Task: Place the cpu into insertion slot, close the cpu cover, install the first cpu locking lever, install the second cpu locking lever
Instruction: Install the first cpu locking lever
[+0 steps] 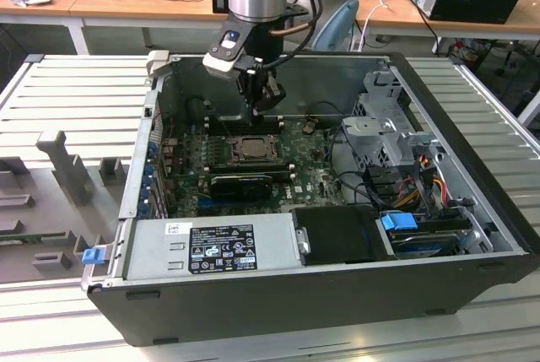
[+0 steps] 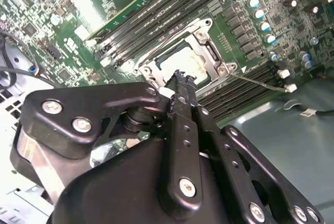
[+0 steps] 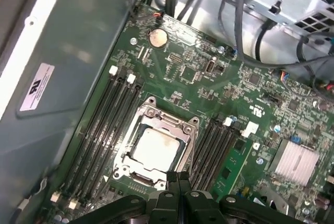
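Open PC case (image 1: 295,303), from the exterior view's left to its right. Power supply (image 1: 211,248) sits at the case's near-left corner. Motherboard (image 1: 312,181) lies on the case floor, w/ cpu (image 1: 251,149) seated in the insertion slot (image 1: 229,153) approx. mid-board. The cpu cover (image 3: 167,117) lies flat over it (chip top visible through the window). Gripper (image 1: 261,111) hovers by one slot edge, fingers pressed together, holding nothing. Drive cage (image 1: 384,126) is at the right end.

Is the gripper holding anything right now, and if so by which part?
Nothing. The gripper is shut empty near the cpu cover, whose window shows the cpu.
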Motion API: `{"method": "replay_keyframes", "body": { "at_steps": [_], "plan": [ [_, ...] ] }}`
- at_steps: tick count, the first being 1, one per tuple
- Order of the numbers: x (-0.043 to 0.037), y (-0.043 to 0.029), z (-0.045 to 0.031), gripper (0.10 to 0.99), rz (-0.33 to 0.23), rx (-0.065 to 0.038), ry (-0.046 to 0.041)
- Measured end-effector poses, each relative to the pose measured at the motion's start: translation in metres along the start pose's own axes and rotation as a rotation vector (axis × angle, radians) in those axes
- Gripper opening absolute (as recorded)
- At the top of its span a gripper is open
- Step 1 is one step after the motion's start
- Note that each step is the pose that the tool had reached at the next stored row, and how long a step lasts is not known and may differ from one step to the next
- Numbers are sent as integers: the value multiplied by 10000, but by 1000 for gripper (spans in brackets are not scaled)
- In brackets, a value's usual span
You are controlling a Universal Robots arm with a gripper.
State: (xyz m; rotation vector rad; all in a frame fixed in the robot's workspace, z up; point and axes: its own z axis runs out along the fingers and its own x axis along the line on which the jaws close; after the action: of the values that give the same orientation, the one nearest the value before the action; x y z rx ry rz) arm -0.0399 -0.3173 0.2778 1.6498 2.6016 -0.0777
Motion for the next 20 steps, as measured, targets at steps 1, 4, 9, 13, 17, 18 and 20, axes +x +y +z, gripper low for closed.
{"method": "replay_keyframes", "body": {
  "at_steps": [1, 4, 9, 13, 17, 18, 20],
  "plan": [
    [0, 0, 0, 106, -143, -11, -2],
    [0, 0, 0, 106, -456, -35, -5],
    [0, 0, 0, 106, -1027, -79, -11],
    [0, 0, 0, 106, -1573, -122, -17],
    [0, 0, 0, 106, -2115, -165, -22],
    [0, 0, 0, 106, -2210, -172, -24],
    [0, 0, 0, 106, -2454, -191, -26]
  ]
}}
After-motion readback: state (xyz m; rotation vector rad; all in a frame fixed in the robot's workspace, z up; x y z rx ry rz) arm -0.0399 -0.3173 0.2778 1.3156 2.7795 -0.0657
